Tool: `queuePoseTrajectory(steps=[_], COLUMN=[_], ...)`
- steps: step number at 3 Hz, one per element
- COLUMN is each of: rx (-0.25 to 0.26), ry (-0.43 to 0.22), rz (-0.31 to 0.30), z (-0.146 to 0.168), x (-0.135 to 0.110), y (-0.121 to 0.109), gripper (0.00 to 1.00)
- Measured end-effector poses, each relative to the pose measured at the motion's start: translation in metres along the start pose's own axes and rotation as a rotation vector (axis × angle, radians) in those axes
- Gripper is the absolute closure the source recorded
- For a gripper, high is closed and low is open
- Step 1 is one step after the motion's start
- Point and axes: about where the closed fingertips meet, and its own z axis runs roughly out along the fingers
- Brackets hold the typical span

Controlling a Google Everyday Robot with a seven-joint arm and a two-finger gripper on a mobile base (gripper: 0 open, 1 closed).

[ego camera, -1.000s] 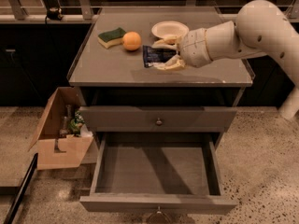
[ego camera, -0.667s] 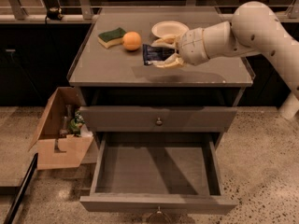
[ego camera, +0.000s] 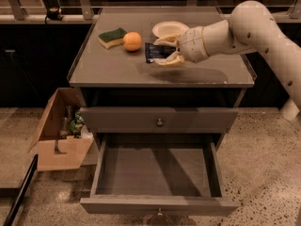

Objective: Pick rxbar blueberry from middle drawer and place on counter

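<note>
As it hovers over the counter (ego camera: 108, 72), the hand (ego camera: 166, 51) clamps the rxbar blueberry (ego camera: 153, 52).

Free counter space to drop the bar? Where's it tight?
Bare: the counter front-left, forward of the sponge and orange, and the open middle drawer floor. Crowded: back centre, where the gripper holds the rxbar blueberry beside the white bowl.

High front view: gripper (ego camera: 165, 51) over counter (ego camera: 117, 70), drawer (ego camera: 155, 173) below.
</note>
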Motion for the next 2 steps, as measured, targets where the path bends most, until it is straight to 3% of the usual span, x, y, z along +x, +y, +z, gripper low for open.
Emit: queuePoseTrajectory(steps=[1,2], rx=[0.0,0.0], ry=[0.0,0.0], rz=[0.0,0.0], z=[0.0001,0.0001], x=[-0.0001,-0.0001], y=[0.0001,0.0001], gripper=[0.58,0.35])
